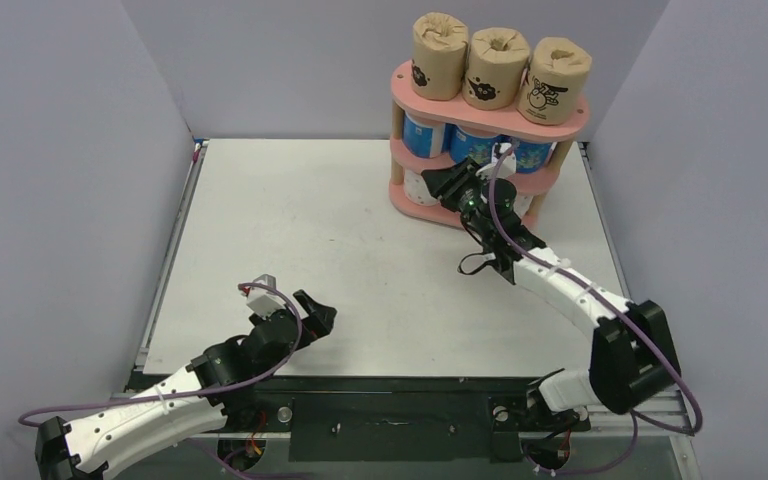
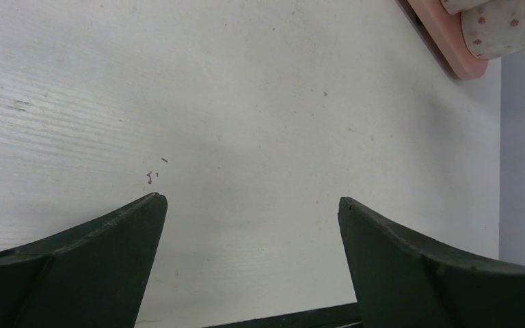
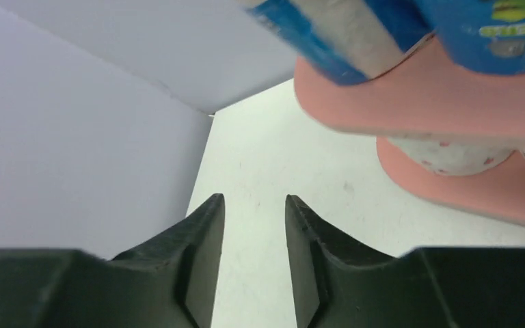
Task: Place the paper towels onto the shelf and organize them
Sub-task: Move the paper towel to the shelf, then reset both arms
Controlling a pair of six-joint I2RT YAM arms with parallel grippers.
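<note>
The pink three-tier shelf (image 1: 480, 113) stands at the back right of the table. Three brown rolls (image 1: 495, 68) stand on its top board, blue rolls (image 1: 475, 145) on the middle board and white pink-dotted rolls (image 1: 415, 185) on the bottom board. My right gripper (image 1: 440, 183) is at the shelf's front left, about level with the blue rolls, its jaws slightly apart and empty. The right wrist view shows the gripper (image 3: 254, 198), blue rolls (image 3: 513, 34), the middle board (image 3: 437, 102) and a white roll (image 3: 451, 156). My left gripper (image 1: 322, 312) is open and empty near the table's front left.
Grey walls close in the table on the left, back and right. In the left wrist view my open gripper (image 2: 251, 201) hangs over the white tabletop (image 2: 246, 102), with the shelf's bottom board (image 2: 444, 41) and a white roll (image 2: 509, 31) at the top right.
</note>
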